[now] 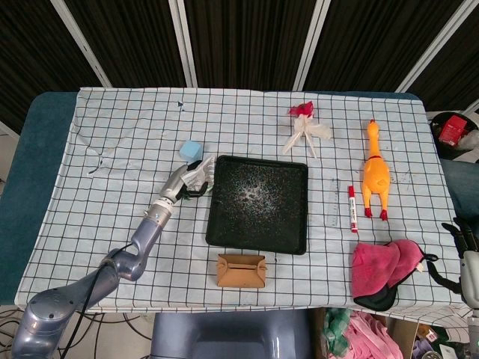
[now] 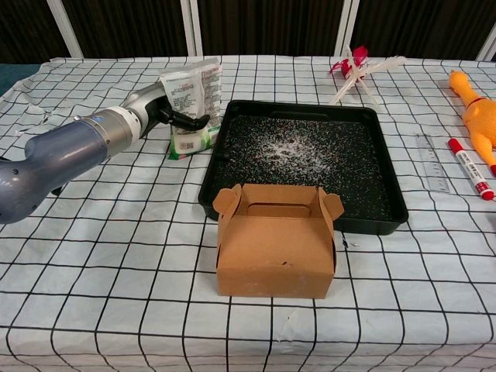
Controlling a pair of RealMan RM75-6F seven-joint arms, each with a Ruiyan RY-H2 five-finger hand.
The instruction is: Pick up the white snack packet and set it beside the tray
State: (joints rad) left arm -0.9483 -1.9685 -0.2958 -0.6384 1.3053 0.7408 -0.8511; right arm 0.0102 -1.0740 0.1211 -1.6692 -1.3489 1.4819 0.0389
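chest view shows the left hand (image 2: 167, 108) clamped on the white snack packet (image 2: 191, 108) at the tray (image 2: 306, 225) left edge; lower it flat, then release slowly.

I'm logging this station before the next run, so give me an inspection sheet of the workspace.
Surface: checked cloth on the table.
Job's things: white snack packet upright at the black tray's left edge, held.
Clutter: cardboard box, rubber chicken, red marker, pink cloth, blue block, ruler.
Robot hands: left robot hand grips the packet; right robot hand off-table, state unclear.
Cables: black cables by the left arm's base.
Surroundings: dark panels behind.
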